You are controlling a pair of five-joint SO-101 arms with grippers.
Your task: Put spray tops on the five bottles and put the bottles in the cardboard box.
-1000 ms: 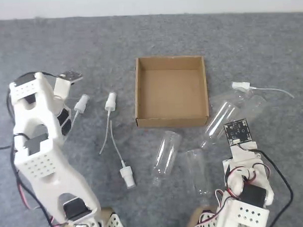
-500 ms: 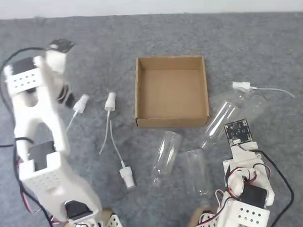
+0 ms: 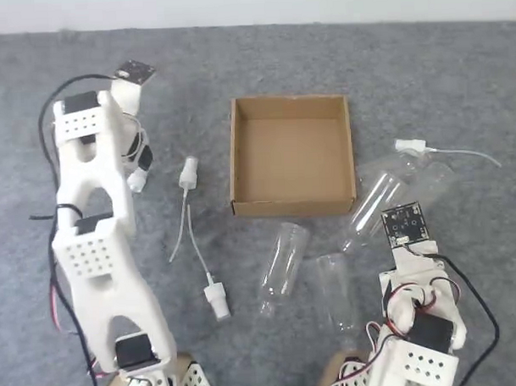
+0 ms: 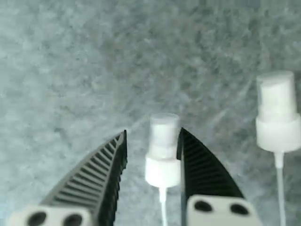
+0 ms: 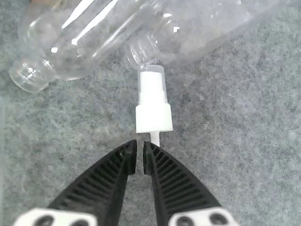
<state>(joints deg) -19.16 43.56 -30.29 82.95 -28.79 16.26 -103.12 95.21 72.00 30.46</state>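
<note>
Left gripper (image 4: 153, 133) stood open, jaws either side of 1 spray top (image 4: 162, 153) on the carpet (image 4: 70, 56). Right gripper (image 5: 139, 143) was closed, pointing at another top (image 5: 153, 110) beside 2 bottles (image 5: 70, 37).

Cardboard box (image 3: 292, 207): 1.
Clear bottles (image 3: 283, 258): 4 made out; the overlapping ones on the right are hard to separate.
Spray tops (image 3: 188, 172): 4 in the high view, including 1 lying before the right arm; 4 total.
Robot arms (image 3: 95, 249): 2.
</note>
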